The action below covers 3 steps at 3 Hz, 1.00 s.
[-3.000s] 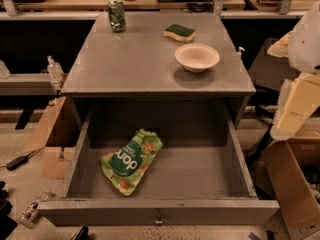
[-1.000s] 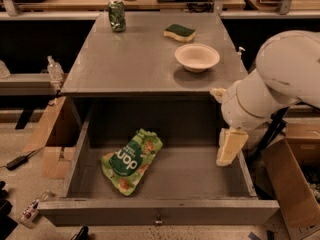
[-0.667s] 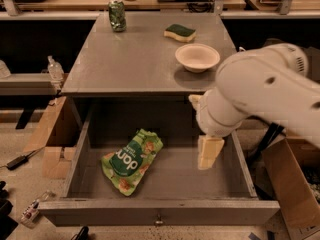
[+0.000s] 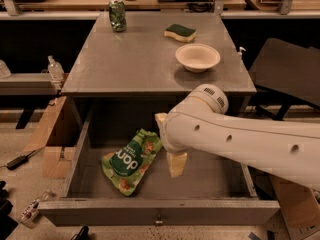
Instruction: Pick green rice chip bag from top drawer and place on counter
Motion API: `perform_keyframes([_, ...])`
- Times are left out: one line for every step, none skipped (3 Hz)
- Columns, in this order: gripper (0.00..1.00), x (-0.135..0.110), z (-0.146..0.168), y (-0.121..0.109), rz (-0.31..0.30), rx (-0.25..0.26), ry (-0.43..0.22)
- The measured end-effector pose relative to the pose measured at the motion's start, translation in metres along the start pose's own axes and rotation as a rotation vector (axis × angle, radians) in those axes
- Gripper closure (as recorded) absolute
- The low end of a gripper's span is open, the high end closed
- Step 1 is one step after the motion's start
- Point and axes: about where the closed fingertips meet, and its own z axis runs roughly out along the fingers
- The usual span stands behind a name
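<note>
- The grey counter (image 4: pixel 135 69) sits beyond the gripper (image 4: pixel 167 144), which hangs inside the top drawer (image 4: pixel 100 211), fingers (image 4: pixel 176 165) spread and empty.
- The green rice chip bag (image 4: pixel 131 160) lies just left of it; a shallow pinch could slide it away.

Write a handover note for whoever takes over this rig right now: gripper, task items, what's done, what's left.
Gripper: open, down in the top drawer, beside the right edge of the green rice chip bag, not holding it.
Bag: lying on the drawer floor.
Counter: carries a can, sponge and bowl.
Done: drawer open, arm in.
Left: grasp, lift, place on counter.
</note>
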Motion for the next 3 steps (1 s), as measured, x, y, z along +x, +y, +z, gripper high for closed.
perform_keyframes([0.0, -0.024, 0.054, -0.006, -0.111, -0.002, -0.021])
perform_keyframes([0.0, -0.039, 0.082, -0.008, -0.189, -0.02, -0.04])
perform_keyframes([0.0, -0.059, 0.101, -0.008, -0.274, -0.045, -0.063])
